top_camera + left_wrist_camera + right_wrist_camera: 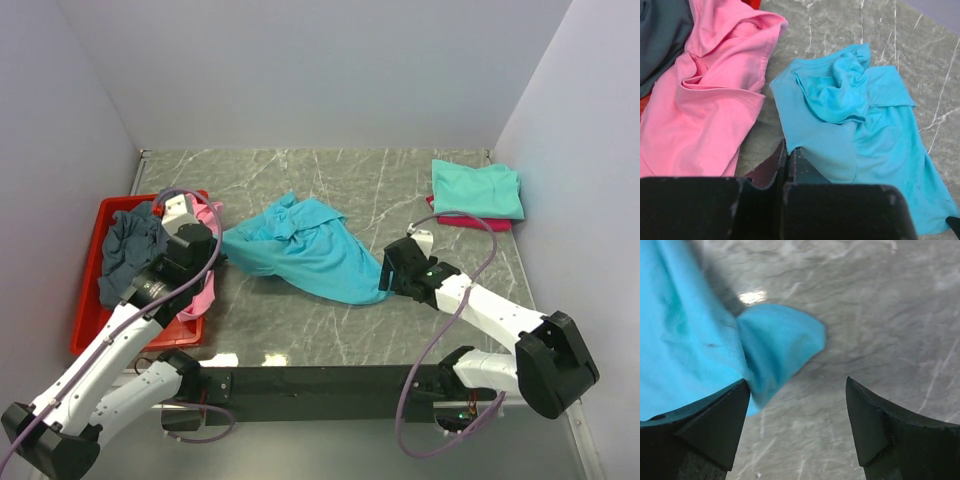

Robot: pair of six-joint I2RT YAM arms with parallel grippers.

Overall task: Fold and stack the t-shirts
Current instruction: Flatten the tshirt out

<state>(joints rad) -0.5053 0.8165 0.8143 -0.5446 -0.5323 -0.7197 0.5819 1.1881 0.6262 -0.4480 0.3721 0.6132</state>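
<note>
The turquoise t-shirt (300, 250) lies crumpled at the middle of the marble table (300, 335). At its 9 o'clock edge the left gripper (788, 150) has its fingers pressed to a thin slit, apparently pinching the hem. At its 4 o'clock corner the right gripper (797, 382) is spread wide and holds nothing, the cloth lying against one finger (715, 425). At 9 o'clock the red tray (92, 300) holds a slate-grey t-shirt (130, 245), with a pink t-shirt (710, 110) spilling over its rim. At 2 o'clock a folded mint-green t-shirt (478, 188) rests on a crimson t-shirt (452, 220).
</note>
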